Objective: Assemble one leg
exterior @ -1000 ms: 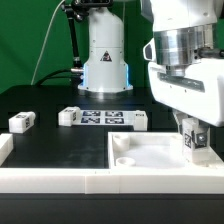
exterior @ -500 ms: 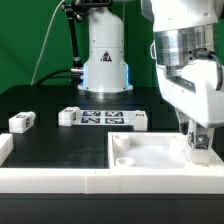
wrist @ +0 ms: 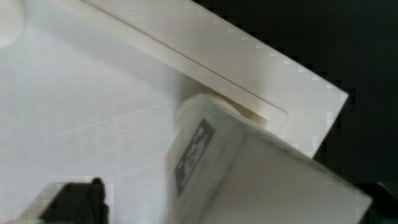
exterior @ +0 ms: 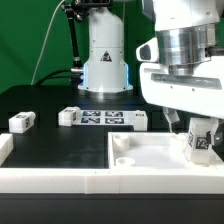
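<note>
My gripper (exterior: pixel 200 138) is open at a leg (exterior: pixel 202 141), a small white block whose marker tag faces the camera. The leg stands tilted over the near corner of the large white panel (exterior: pixel 150 152), at the exterior view's right. In the wrist view the leg (wrist: pixel 258 175) stands between the jaws, and its tag edge (wrist: pixel 192 150) shows. The leg's end sits by the panel's corner socket (wrist: pixel 240 105). One dark fingertip (wrist: pixel 71 200) shows beside it. Whether the leg touches the socket cannot be told.
Three more legs lie on the black table: one at the exterior view's left (exterior: pixel 22 121) and two (exterior: pixel 70 116) (exterior: pixel 140 120) at the ends of the marker board (exterior: pixel 105 118). The robot base (exterior: pixel 105 60) stands behind. A white rim (exterior: pixel 50 180) runs along the front.
The wrist has turned, and the leg has tilted, but its tag still faces the exterior camera. The other parts have not moved.
</note>
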You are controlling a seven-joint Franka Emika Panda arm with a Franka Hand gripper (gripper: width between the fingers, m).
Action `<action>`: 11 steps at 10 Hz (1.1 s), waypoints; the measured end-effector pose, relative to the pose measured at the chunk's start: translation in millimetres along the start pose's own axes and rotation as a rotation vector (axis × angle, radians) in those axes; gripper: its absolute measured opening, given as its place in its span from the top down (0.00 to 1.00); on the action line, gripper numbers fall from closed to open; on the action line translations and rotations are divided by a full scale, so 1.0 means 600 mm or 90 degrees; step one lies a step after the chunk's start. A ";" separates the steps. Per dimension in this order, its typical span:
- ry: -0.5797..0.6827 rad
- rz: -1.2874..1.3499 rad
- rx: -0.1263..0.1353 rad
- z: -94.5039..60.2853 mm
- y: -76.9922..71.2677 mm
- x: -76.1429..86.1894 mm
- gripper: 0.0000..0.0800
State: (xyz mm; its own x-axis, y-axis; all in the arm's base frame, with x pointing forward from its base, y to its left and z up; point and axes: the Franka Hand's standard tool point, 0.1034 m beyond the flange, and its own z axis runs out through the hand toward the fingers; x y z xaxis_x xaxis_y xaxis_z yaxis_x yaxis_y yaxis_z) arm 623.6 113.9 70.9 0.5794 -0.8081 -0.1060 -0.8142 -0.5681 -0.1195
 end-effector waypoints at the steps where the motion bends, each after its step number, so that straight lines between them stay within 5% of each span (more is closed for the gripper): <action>1: -0.003 -0.078 -0.011 0.000 0.000 -0.004 0.19; 3: -0.010 -0.210 -0.028 -0.003 -0.001 -0.008 0.19; 7: -0.019 -0.534 -0.088 -0.005 0.003 0.001 0.19; 11: -0.014 -0.620 -0.092 -0.006 0.002 0.007 0.20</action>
State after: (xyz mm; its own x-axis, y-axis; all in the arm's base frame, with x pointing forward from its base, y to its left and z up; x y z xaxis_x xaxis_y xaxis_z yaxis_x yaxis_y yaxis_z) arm 624.7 109.2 73.7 0.9987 0.0254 -0.0437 0.0235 -0.9988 -0.0424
